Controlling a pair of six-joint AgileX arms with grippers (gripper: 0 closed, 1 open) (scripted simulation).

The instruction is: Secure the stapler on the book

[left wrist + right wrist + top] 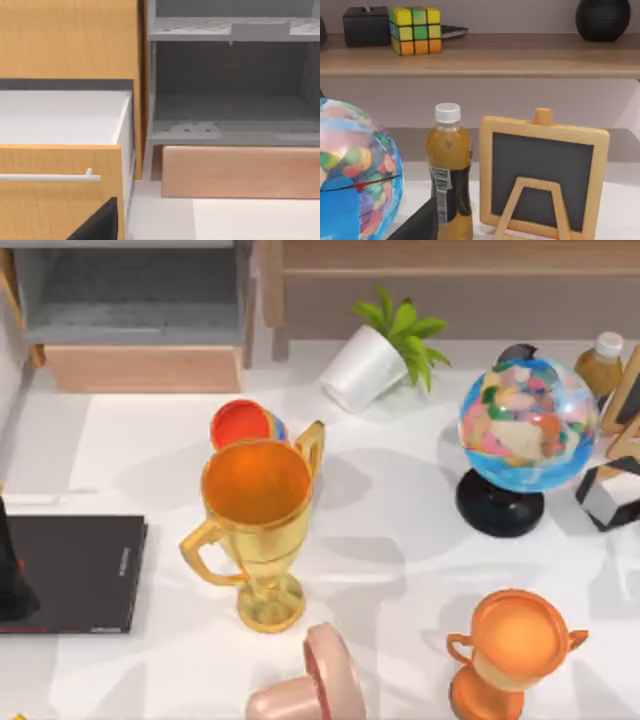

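Left gripper (99, 226) first: just a dark wedge of it pokes into the left wrist view, so I can't tell how far open it is or whether it's got anything. The left arm (10, 575) is a dark shape at the table's left edge, overlapping the left part of the book (85, 570). The book lies flat there, black cover up, cut off by the edge of the top view. Its right edge is near the gold trophy cup (255, 525), with a gap between them.

Same deal on the other side. The right gripper (420, 225) is one dark corner in its own wrist view, state unclear, and the right arm (608, 498) sits at the far right beside the globe (525, 430).

Containers:
- The gold cup stands upright and its bowl shows a bare orange inside.
- A red-lined cup (243, 424) lies just behind it.
- The white plant pot (360, 368) is tipped on its side, leaves pointing right.
- The smaller orange trophy (512, 650) stands front right.
- The bottle (449, 170), white cap on, is full of yellow-orange liquid and stands beside the little easel blackboard (542, 175).
- The left wrist view faces an open wooden drawer (60, 120) with a plain white interior.

A pink object (305, 685) lies at the front edge.

Open room: the white table (400, 540) is bare between the gold cup and the globe, plus a strip in front of the book.
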